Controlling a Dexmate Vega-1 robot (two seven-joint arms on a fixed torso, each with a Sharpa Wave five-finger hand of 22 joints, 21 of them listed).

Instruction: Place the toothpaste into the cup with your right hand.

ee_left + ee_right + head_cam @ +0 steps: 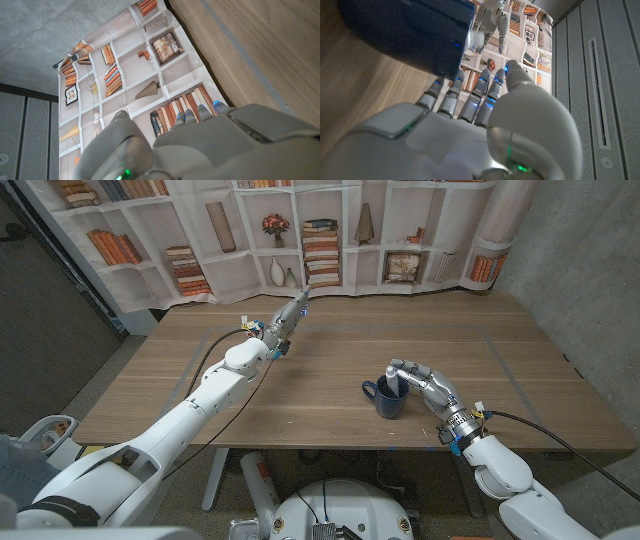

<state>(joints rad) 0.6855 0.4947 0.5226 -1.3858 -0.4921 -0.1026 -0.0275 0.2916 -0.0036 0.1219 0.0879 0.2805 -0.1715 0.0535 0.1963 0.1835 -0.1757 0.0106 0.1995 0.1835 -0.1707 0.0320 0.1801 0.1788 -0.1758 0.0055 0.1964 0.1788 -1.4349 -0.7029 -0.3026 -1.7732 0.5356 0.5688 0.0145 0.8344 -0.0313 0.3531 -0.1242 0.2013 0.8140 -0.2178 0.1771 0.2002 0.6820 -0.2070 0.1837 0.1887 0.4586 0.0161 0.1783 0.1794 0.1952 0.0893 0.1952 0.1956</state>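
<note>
A dark blue cup (388, 402) with a handle on its left side stands on the wooden table (330, 370), right of the middle. A white toothpaste tube (392, 386) sticks up out of it. My right hand (428, 386) is beside the cup on its right, fingertips (400, 367) reaching over the rim near the tube's top. In the right wrist view the fingers (470, 95) stretch out beside the cup's wall (410, 30) with nothing between them. My left hand (284, 322) hovers over the far left-middle of the table, fingers straight and holding nothing.
A printed bookshelf backdrop (300, 230) hangs behind the table's far edge. A grey wall (590, 270) stands to the right. Bare tabletop lies between the two hands and in front of the cup.
</note>
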